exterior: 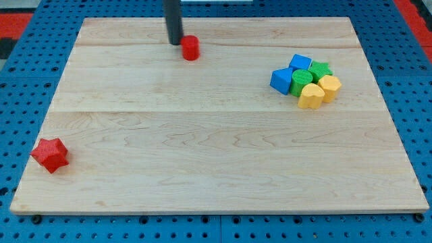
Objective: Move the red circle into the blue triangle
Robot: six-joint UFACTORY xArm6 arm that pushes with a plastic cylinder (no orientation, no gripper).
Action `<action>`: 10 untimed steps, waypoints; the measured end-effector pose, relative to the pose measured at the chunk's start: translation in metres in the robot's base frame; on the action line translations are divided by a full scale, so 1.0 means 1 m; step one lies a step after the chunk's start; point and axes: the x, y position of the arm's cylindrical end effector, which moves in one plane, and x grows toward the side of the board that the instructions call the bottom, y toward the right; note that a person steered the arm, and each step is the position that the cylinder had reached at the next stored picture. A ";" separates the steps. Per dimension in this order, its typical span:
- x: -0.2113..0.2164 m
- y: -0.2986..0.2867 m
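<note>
— What did the camera view show of the surface (216,155)?

— A pale wooden board with visible grain and plank seams, lying on a blue pegboard dotted with holes. The blocks looked like matte moulded plastic.

— And the red circle (190,48)?

— It stood near the view's top, left of centre: a short red cylinder. My tip (175,43), the end of a straight dark rod, sat just beside it on the view's left, touching or nearly so; I could not tell which.

— Was there a hand, open or closed?

— There was none to tell of; the arm ended in the bare rod, holding nothing. The rod's upper part was cut off by the view's top edge.

— The blue triangle (281,80)?

— Well apart, at the view's right, on the left edge of a tight cluster. Its shape was hard to make out. Packed with it were a blue block (300,62), a green round block (301,78), a green star (320,68), a yellow heart (310,97) and a yellow block (330,87).

— Anything else?

— A red star (50,154) alone near the bottom left corner.
</note>
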 end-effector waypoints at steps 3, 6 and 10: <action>0.020 0.110; -0.005 0.026; 0.051 0.108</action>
